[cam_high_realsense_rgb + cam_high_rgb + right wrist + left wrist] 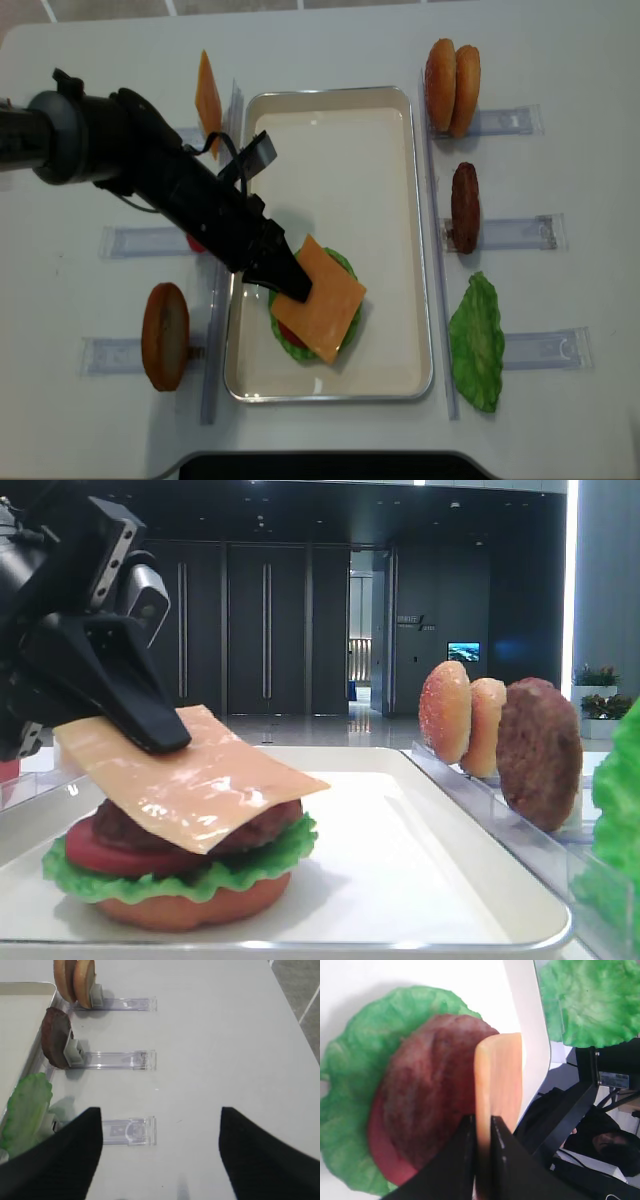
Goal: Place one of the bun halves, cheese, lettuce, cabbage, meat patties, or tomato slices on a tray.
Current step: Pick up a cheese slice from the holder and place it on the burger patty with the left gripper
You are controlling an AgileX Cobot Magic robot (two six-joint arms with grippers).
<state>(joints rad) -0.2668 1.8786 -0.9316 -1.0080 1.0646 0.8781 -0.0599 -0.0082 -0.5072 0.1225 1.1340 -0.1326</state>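
Pinching the middle of one edge of the cheese (190, 775), the left gripper (160, 730) holds the slice tilted over the stack on the tray (420, 880): bun base, lettuce (180, 878), tomato (110, 852) and patty (250, 830). To the right, two bun halves (462, 720) and a second patty (540, 752) stand upright in clear racks.

Right wrist view: the right gripper (160, 1152) hangs with its fingers (70, 1155) spread wide and holding nothing above the table (215, 1035), near the racks (120, 1060).

Left wrist view: both fingers (465, 1160) clamp the cheese edge-on, above the patty and lettuce.

Overhead view: the cheese (325, 298) lies across the stack in the tray's (340, 130) near half, the left gripper (290, 285) at the middle of its upper-left edge. Another cheese slice (207, 98) stands left of the tray, and a lone bun (165, 335) at lower left.
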